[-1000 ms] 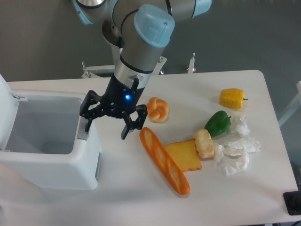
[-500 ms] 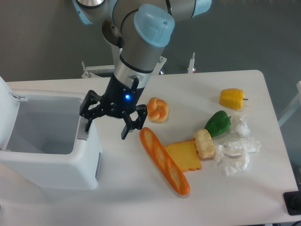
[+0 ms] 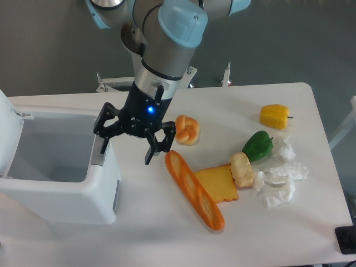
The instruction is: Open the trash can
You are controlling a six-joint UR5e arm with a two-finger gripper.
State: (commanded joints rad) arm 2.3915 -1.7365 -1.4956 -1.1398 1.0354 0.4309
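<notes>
The trash can (image 3: pixel 61 196) is a large white box at the table's left, its lid (image 3: pixel 6 130) swung up and back at the far left so the hollow inside shows. A grey latch (image 3: pixel 98 157) sits on its right rim. My gripper (image 3: pixel 127 147) hangs just right of that rim, open, with nothing between its fingers. One black finger (image 3: pixel 103 146) is over the latch edge, the other is over the table near the baguette.
Right of the gripper lie a bread roll (image 3: pixel 187 129), a long baguette (image 3: pixel 194 190), a toast slice (image 3: pixel 217 183), a small pastry (image 3: pixel 242 169), a green pepper (image 3: pixel 257 146), a yellow pepper (image 3: pixel 275 116) and crumpled white paper (image 3: pixel 281 178).
The arm has shifted very slightly; the gripper stays open in nearly the same spot. The can's lid remains up.
</notes>
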